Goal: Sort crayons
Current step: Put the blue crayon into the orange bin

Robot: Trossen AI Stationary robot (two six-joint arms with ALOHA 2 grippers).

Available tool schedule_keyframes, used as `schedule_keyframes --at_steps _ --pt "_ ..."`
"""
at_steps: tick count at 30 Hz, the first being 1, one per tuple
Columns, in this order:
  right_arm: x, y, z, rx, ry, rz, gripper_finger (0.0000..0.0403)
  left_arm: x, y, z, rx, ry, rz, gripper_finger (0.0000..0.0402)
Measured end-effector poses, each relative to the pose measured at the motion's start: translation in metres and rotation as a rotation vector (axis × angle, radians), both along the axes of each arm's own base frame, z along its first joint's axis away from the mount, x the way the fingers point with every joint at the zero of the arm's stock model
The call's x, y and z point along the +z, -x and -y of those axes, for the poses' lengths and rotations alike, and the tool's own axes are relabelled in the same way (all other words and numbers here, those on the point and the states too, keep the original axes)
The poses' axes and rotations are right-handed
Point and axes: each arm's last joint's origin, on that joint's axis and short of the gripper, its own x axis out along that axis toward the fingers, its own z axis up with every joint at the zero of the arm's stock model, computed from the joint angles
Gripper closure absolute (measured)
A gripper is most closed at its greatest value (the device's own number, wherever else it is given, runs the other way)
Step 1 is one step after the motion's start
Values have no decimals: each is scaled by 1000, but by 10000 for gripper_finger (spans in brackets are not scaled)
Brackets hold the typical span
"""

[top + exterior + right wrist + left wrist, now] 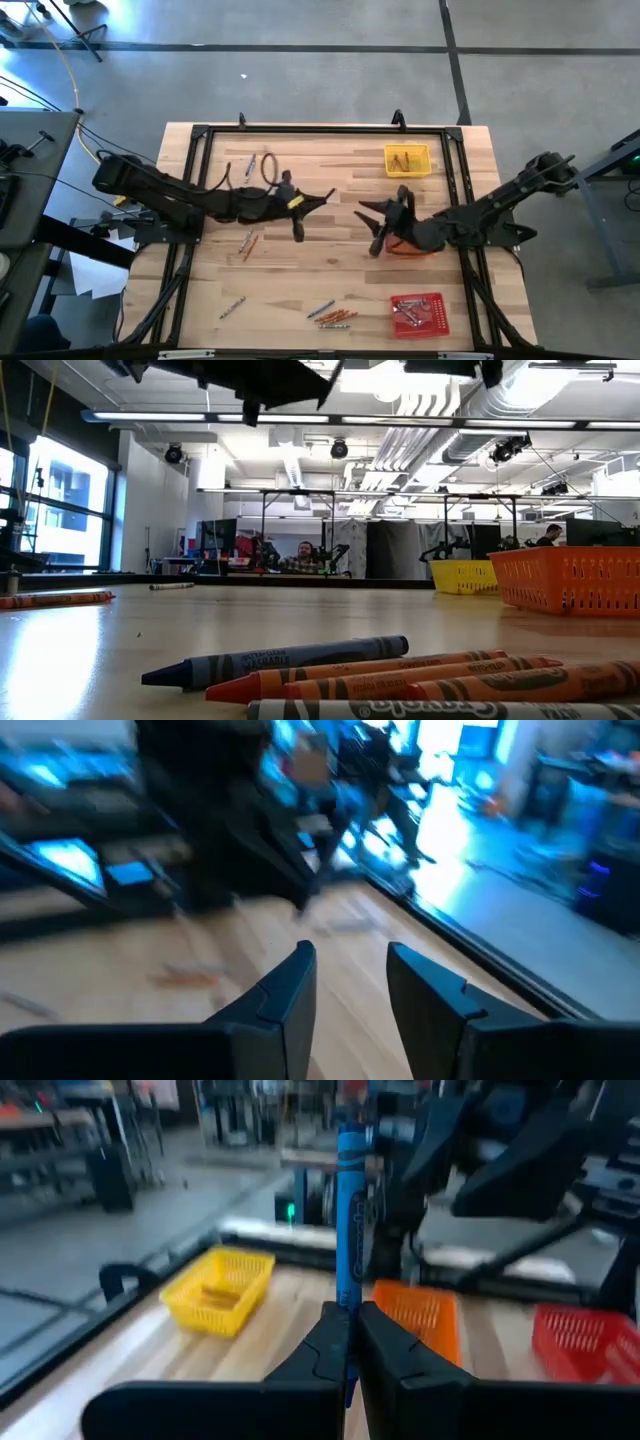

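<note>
The table (330, 270) is pale wood planks in a black frame, standing on a grey floor in a big workshop with white pipes and long lights overhead. Three square plastic mesh trays sit on it, a yellow tray (407, 160), an orange tray (565, 578) and a red tray (419, 313), and thin paper-wrapped crayons (333, 315) lie scattered near the front edge. The left gripper (352, 1342) pinches a blue crayon (350, 1230) upright above the table's middle, while the right gripper (350, 982) moves nearby, fingers apart and holding nothing.
</note>
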Motion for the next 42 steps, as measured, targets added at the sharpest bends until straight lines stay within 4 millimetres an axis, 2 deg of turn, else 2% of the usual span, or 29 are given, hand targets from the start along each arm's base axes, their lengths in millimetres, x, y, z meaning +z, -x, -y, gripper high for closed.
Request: schedule_keyframes --at_steps 2,5,9,15,19,24,31,42 --pt "-4 -1 3 54 -21 90 285 -2 4 4 15 -6 59 401" --pt "-12 -1 12 26 -71 225 285 -2 9 10 45 -1 141 401" --pt "-27 -5 23 -31 -120 335 285 -4 12 18 109 -3 142 401" --pt "-37 -32 26 11 -135 418 285 -3 14 23 160 25 155 401" --pt "-37 -54 21 37 -121 411 285 -3 14 23 171 27 156 401" --pt "-29 -76 13 90 -61 403 285 -6 13 26 162 25 146 401" --pt "-22 -86 13 66 -39 336 285 -16 8 35 145 24 140 401" --pt "-23 -87 13 64 -33 313 285 -20 5 37 143 20 153 401"
